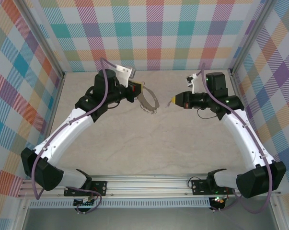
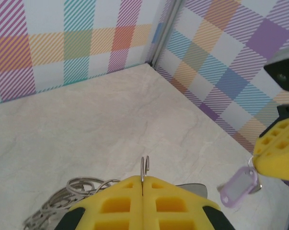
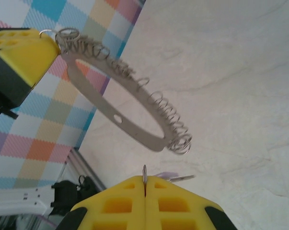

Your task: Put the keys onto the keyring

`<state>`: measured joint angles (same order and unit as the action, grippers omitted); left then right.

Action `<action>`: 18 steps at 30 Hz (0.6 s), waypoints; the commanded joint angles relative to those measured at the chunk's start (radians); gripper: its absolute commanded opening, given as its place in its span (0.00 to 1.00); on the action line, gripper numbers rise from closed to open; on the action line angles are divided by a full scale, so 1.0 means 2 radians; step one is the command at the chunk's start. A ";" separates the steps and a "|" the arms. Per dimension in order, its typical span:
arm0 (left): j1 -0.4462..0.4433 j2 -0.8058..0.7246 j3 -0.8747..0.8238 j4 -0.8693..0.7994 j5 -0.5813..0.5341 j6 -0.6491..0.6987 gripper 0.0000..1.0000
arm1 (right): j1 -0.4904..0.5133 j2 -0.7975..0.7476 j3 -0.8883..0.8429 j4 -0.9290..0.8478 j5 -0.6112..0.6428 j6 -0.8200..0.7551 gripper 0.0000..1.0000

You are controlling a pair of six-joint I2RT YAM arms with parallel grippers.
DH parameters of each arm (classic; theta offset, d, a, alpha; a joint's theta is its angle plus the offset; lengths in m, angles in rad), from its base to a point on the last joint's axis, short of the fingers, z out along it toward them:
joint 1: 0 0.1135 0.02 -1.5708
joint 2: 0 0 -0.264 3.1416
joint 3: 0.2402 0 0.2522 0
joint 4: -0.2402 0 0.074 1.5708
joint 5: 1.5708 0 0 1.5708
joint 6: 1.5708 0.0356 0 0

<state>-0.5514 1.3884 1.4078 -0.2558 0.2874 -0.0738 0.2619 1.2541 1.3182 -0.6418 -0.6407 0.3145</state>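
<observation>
Tabletop (image 1: 134, 148): pale beige with faint marble veining, bare between the two arms. Enclosure walls (image 1: 154, 28) were pastel plaid on three sides, with an aluminium post (image 2: 166, 28) at the far corner.

Left gripper (image 1: 136, 91) was clenched, its yellow fingers (image 2: 115, 206) pressed flat together with a thin wire loop pinched in the seam. The keyring (image 1: 147, 101) hung from those tips toward mid-table. It was a flat grey metal band bent into a loop, strung with many small wire rings.

Right gripper (image 1: 171, 101) was likewise clenched and pointed at the keyring, near it but apart. A small wire ring (image 3: 144, 173) sat nipped between its pads. The key (image 2: 237, 184), with its lilac head, dangled just below that fingertip. A silvery sliver beside the head was probably the blade, but it was too small to be sure.
</observation>
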 commanded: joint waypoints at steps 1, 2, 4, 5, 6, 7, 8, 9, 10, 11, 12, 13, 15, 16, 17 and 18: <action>-0.010 0.018 0.033 0.019 0.013 0.052 0.00 | -0.002 0.004 0.027 -0.012 0.055 0.005 0.00; -0.015 0.021 0.034 0.018 -0.003 0.064 0.00 | -0.003 0.007 0.030 -0.014 0.067 0.004 0.00; -0.021 0.026 0.037 0.013 -0.013 0.081 0.00 | -0.005 0.015 0.045 -0.024 0.077 0.001 0.00; -0.025 0.027 0.040 0.010 -0.011 0.086 0.00 | -0.006 0.016 0.049 -0.023 0.076 -0.001 0.00; -0.028 0.028 0.044 0.009 -0.007 0.092 0.00 | -0.006 0.016 0.048 -0.015 0.076 -0.002 0.00; -0.031 0.028 0.045 0.009 -0.002 0.099 0.00 | -0.007 0.015 0.047 -0.008 0.074 -0.002 0.00; -0.034 0.027 0.044 0.010 0.007 0.108 0.00 | -0.008 0.016 0.048 -0.003 0.072 -0.004 0.00; -0.037 0.026 0.045 0.011 0.017 0.120 0.00 | -0.009 0.018 0.051 -0.002 0.070 -0.009 0.00; -0.039 0.025 0.045 0.011 0.022 0.130 0.00 | -0.009 0.021 0.055 -0.005 0.070 -0.016 0.00; -0.041 0.024 0.048 0.011 0.031 0.138 0.00 | -0.010 0.022 0.059 -0.004 0.069 -0.023 0.00; -0.043 0.026 0.053 0.011 0.042 0.142 0.00 | -0.010 0.023 0.062 -0.004 0.068 -0.030 0.00; -0.044 0.026 0.057 0.012 0.052 0.143 0.00 | -0.011 0.024 0.065 -0.004 0.067 -0.037 0.00; -0.046 0.028 0.067 0.018 0.072 0.140 0.00 | -0.013 0.024 0.073 0.000 0.054 -0.052 0.00; -0.047 0.030 0.073 0.019 0.081 0.136 0.00 | -0.014 0.024 0.077 0.003 0.046 -0.058 0.00; -0.048 0.033 0.081 0.019 0.093 0.131 0.00 | -0.014 0.024 0.081 0.008 0.037 -0.063 0.00; -0.049 0.037 0.091 0.018 0.103 0.123 0.00 | -0.014 0.023 0.085 0.013 0.025 -0.069 0.00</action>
<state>-0.6331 1.4544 1.5173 -0.2691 0.3958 0.1696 0.2413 1.3010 1.4372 -0.6567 -0.5232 0.2440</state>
